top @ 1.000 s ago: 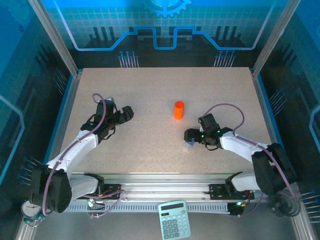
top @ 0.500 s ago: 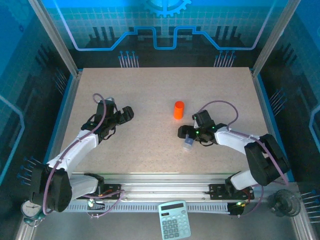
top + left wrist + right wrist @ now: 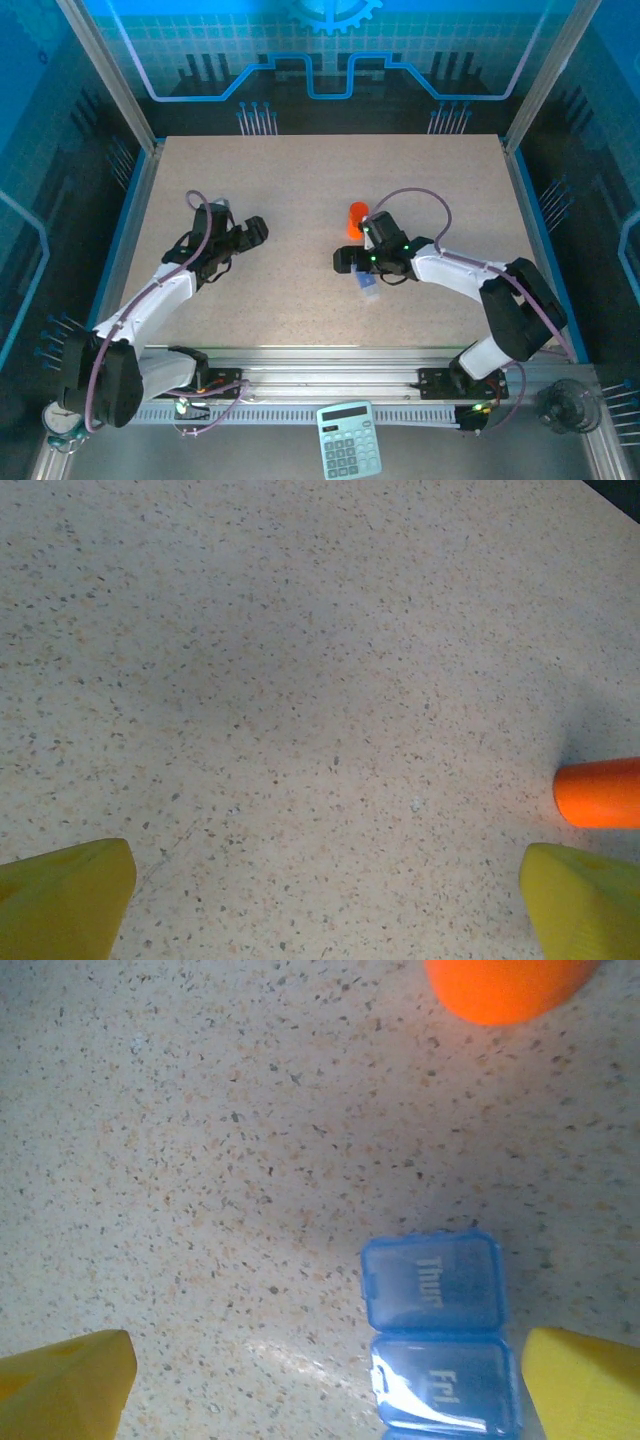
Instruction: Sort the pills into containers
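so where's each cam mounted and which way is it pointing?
Top external: fixed above and behind the arm bases, looking down on the table; shows both arms, with left claw and right claw open.
Left wrist: on the left arm, looking down at tabletop, orange bottle at the right edge; yellow fingertips in the bottom corners.
Right wrist: on the right arm, looking down at the pill box, lids Thur and Fri, bottle at top; yellow fingertips likewise.
Shared: bottle in all three; pill box in top and right wrist.

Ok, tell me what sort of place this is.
Probably a robotics lab test cell: an aluminium frame with blue-tinted panels encloses a speckled table, and the left arm and right arm are bolted to a rail at its near edge.
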You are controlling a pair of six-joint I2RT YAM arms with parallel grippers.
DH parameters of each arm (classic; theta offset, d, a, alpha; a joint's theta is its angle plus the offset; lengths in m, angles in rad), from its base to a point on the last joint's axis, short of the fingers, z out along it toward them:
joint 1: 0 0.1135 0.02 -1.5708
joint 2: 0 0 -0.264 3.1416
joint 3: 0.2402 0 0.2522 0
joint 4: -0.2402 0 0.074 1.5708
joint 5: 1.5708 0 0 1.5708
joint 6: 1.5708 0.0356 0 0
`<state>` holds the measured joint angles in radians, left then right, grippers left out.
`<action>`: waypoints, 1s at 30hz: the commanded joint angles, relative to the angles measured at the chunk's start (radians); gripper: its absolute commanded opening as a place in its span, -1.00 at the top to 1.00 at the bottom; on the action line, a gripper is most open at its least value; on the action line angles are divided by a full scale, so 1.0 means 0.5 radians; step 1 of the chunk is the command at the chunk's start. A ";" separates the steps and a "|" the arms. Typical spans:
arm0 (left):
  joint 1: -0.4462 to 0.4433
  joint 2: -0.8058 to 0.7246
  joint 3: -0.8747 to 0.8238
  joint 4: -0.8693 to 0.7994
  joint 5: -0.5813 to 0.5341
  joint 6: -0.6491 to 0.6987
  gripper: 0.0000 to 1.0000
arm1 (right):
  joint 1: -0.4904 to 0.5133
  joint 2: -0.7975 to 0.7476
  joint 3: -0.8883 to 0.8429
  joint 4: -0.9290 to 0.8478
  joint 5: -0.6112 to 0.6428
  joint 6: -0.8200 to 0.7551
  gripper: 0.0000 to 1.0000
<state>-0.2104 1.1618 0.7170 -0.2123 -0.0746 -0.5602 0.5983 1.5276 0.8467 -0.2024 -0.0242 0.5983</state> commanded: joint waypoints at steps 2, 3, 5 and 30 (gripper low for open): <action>0.010 -0.020 -0.012 0.030 0.137 -0.099 -0.98 | 0.039 -0.174 -0.002 -0.196 0.282 -0.203 -0.99; 0.010 -0.013 -0.012 0.037 0.134 -0.138 -0.98 | 0.041 -0.191 -0.019 -0.213 0.320 -0.241 -1.00; 0.004 -0.004 -0.008 0.044 0.113 -0.230 -0.98 | 0.046 -0.219 -0.064 -0.240 0.387 -0.332 -1.00; -0.039 0.006 -0.011 0.062 0.247 -0.366 -0.98 | 0.188 -0.078 -0.280 0.031 0.381 -0.541 -0.59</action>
<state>-0.2237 1.1622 0.7170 -0.1932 0.0242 -0.7349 0.6769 1.4712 0.7074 -0.1993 0.1432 0.3305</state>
